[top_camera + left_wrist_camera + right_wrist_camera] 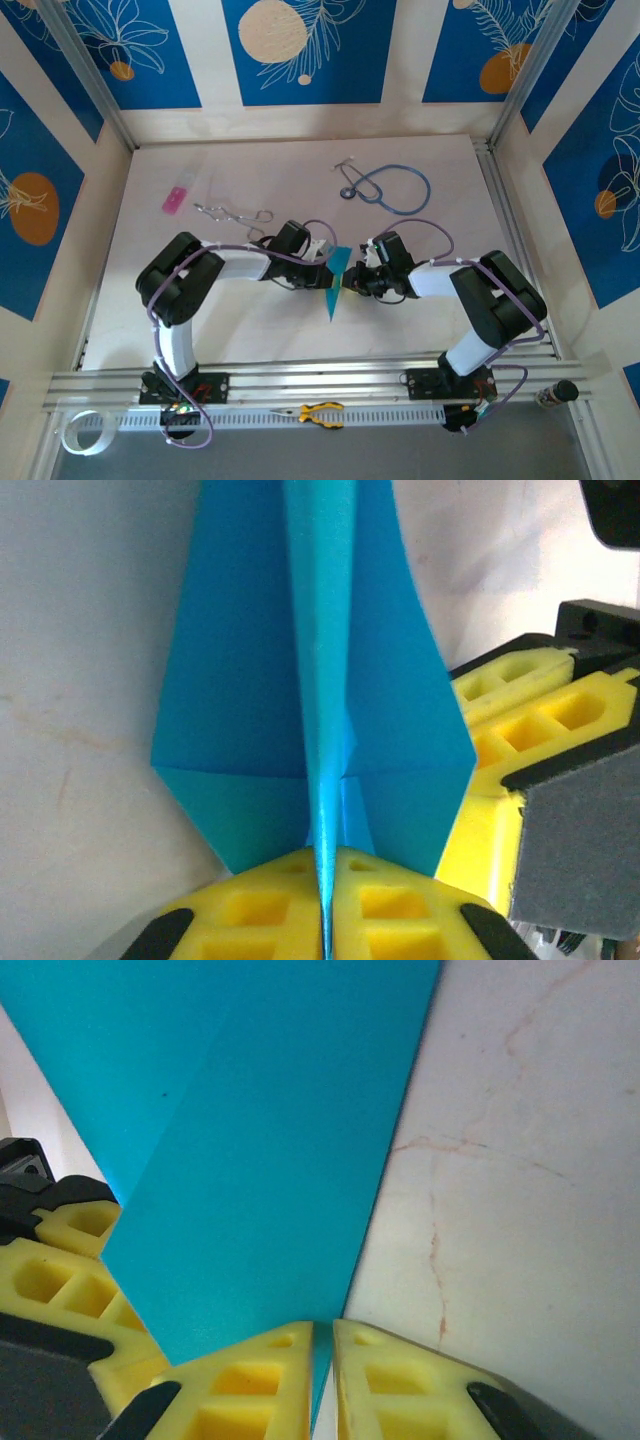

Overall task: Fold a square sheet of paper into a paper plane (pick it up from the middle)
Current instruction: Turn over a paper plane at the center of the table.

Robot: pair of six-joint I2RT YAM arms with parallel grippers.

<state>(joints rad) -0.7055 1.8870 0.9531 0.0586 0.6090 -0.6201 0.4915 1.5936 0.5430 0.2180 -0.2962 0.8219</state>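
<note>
The square sheet of paper [335,282] is folded into a slim, pointed cyan-blue paper plane shape and hangs between both arms over the middle of the table, tip toward the near edge. My left gripper [322,262] [327,905] is shut on its raised central crease [322,700], with the wings spreading to either side. From the other side, my right gripper [354,278] [322,1365] is slightly open at the paper's lower edge [250,1160]. The right gripper's yellow fingers [530,720] sit just beside the wing in the left wrist view.
A blue-tubed stethoscope [392,187] lies at the back right. A small pink rectangle [175,199] and a metal wire clip [232,212] lie at the back left. Yellow-handled pliers [320,413] and a tape roll [85,432] rest on the near rail.
</note>
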